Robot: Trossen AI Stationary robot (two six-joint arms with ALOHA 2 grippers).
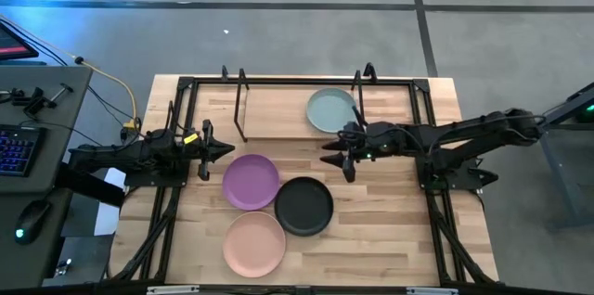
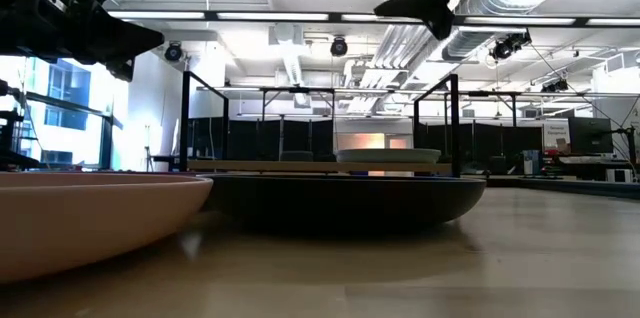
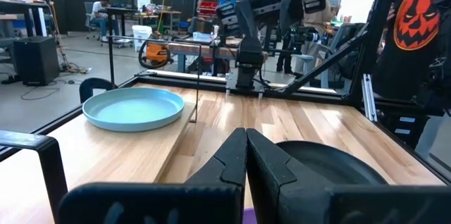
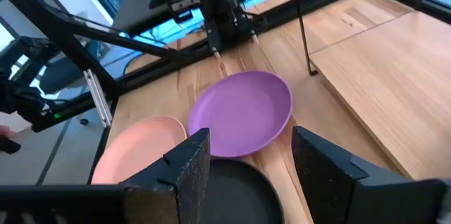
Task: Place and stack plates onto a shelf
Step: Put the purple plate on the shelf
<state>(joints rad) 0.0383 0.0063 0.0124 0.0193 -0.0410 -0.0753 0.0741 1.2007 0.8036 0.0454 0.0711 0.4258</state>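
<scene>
The pale blue-green plate [image 1: 331, 109] [image 3: 134, 108] lies flat on the shelf's wooden board [image 1: 278, 111], at its right end. The purple plate [image 1: 251, 182] [image 4: 243, 113], black plate [image 1: 303, 206] and pale pink plate [image 1: 254, 244] lie on the table, close together in front of the shelf. My right gripper [image 1: 336, 159] [image 4: 248, 164] is open, held above the table just right of the purple plate and beyond the black one. My left gripper [image 1: 223, 149] [image 3: 246, 155] is shut, empty, left of the purple plate.
A larger black metal frame [image 1: 186, 86] runs around the table's edges. The shelf's thin wire legs [image 1: 243, 109] stand at both ends of the board, whose left part is bare. A keyboard and cables [image 1: 19, 142] lie beyond the table's left edge. A person sits far off in the room [image 3: 101, 13].
</scene>
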